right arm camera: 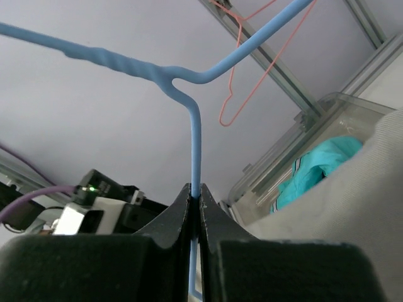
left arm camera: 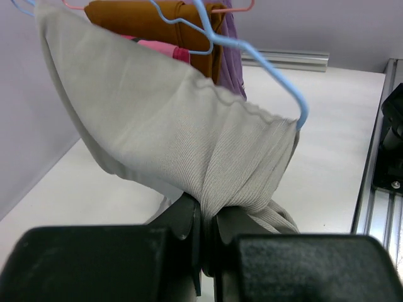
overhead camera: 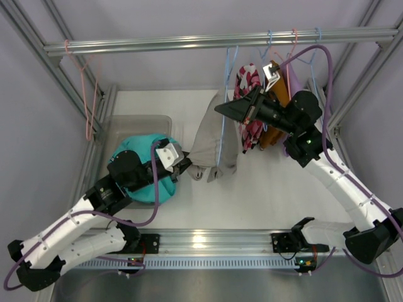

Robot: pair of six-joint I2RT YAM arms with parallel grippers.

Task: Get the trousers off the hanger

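Left pincer [left arm camera: 208, 217] is clamped on the bunched lower end of the grey trousers [left arm camera: 157, 119], high over the tabletop [overhead camera: 264, 189], just right of the bin [overhead camera: 135, 119] holding teal cloth [overhead camera: 129, 148]. Trousers are draped on the blue hanger [right arm camera: 196, 138], slanting toward the left arm. Right pincer [right arm camera: 195, 196] is pinching the hanger's neck wire. Hanger runs up to the rail [overhead camera: 189, 43]. Other garments [overhead camera: 249, 107] hang to its right.

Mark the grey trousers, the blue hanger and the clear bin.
grey trousers [left arm camera: 157, 126], left wrist view, mid cloth.
blue hanger [right arm camera: 196, 145], right wrist view, upright wire.
clear bin [overhead camera: 138, 117], top external view, far rim.
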